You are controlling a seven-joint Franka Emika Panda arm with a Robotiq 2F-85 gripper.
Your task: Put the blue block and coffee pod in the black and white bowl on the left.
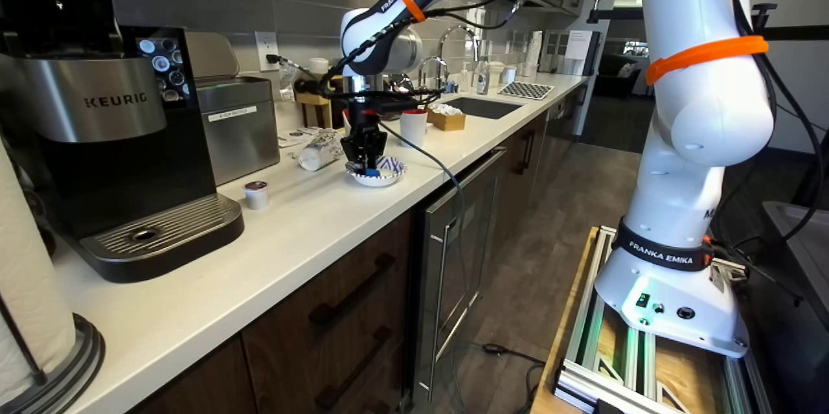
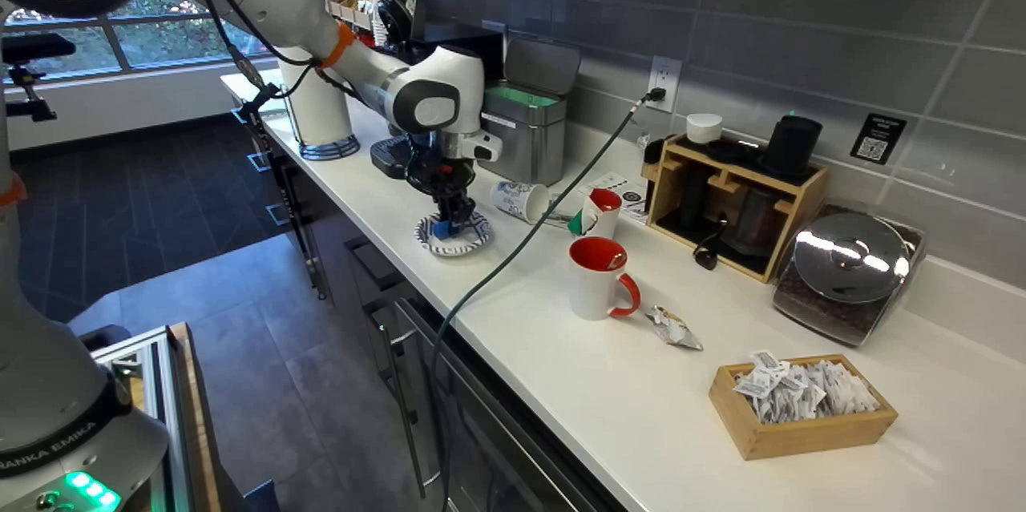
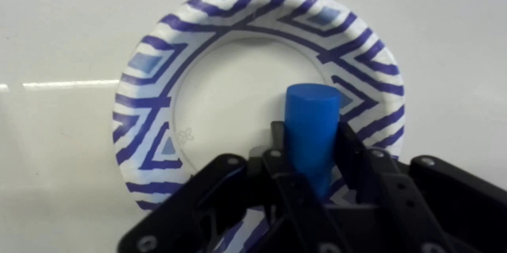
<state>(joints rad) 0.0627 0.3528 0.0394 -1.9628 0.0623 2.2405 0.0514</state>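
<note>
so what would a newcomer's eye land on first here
Probably the bright blue block, between the gripper's opening fingers with the patterned bowl right beneath. Next, perhaps the white robot arm, towering in an exterior view's right half, and the Keurig machine on that view's left.

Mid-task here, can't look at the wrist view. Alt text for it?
The tool is releasing a blue cylindrical block, seen against the right side of a white bowl with a purple-and-blue geometric pattern. The bowl sits on a pale glossy counter; this view doesn't settle whether the block touches the bowl.
</note>
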